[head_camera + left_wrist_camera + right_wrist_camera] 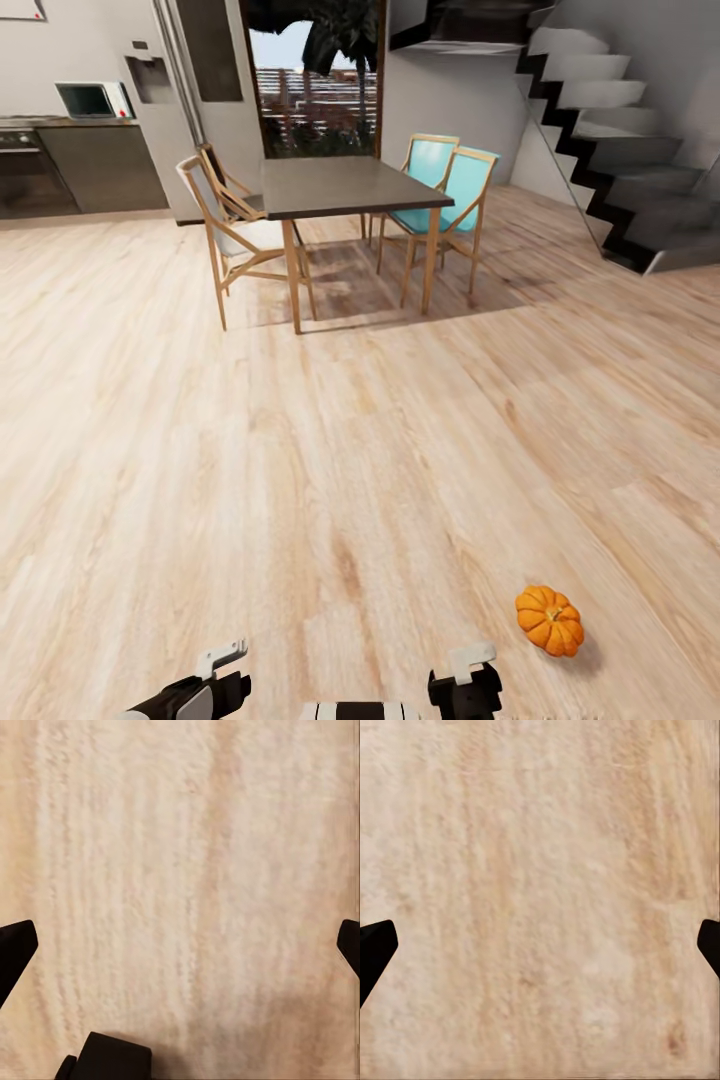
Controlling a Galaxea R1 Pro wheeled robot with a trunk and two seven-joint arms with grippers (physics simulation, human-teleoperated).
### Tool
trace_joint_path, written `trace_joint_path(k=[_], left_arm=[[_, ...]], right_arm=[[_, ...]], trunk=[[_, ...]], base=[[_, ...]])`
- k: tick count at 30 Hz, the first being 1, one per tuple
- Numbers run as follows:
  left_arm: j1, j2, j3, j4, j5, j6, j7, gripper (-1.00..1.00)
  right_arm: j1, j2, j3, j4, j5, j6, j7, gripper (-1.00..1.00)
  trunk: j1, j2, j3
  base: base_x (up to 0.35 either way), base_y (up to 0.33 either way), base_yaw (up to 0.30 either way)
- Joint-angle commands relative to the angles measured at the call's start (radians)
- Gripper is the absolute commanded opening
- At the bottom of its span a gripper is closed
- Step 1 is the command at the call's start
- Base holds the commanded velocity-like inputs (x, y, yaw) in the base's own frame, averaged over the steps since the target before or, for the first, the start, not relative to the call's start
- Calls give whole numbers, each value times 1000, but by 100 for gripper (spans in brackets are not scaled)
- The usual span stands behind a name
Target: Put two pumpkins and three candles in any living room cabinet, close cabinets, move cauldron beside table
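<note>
Both the left hand [180,945] and the right hand [540,945] hang spread wide and empty above the bare wooden floor [330,480], apparently touching nothing, while one orange pumpkin [549,620] lies on the floor near the right hand.

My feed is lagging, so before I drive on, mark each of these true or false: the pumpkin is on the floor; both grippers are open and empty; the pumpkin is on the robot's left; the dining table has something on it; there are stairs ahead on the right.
1. The pumpkin lies on the wood floor. True.
2. The left gripper and the right gripper are open and empty. True: in each wrist view the fingertips stand wide apart over bare floor.
3. The pumpkin is on the robot's left. False: it lies to its right, near the right gripper.
4. The dining table carries something. False: its dark top looks bare.
5. Stairs rise ahead on the right. True.
</note>
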Motion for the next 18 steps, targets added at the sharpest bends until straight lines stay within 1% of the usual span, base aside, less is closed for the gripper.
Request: trace_joint_path(k=[1, 18], left_arm=[[0, 0, 0, 0, 0, 0, 0, 100], [0, -2, 0, 0, 0, 0, 0, 100]], right_arm=[[0, 0, 0, 0, 0, 0, 0, 100], [0, 1, 0, 1, 1, -1, 0, 100]], trunk=[[0, 0, 0], [0, 0, 0]], base=[[0, 0, -276], [0, 0, -286]])
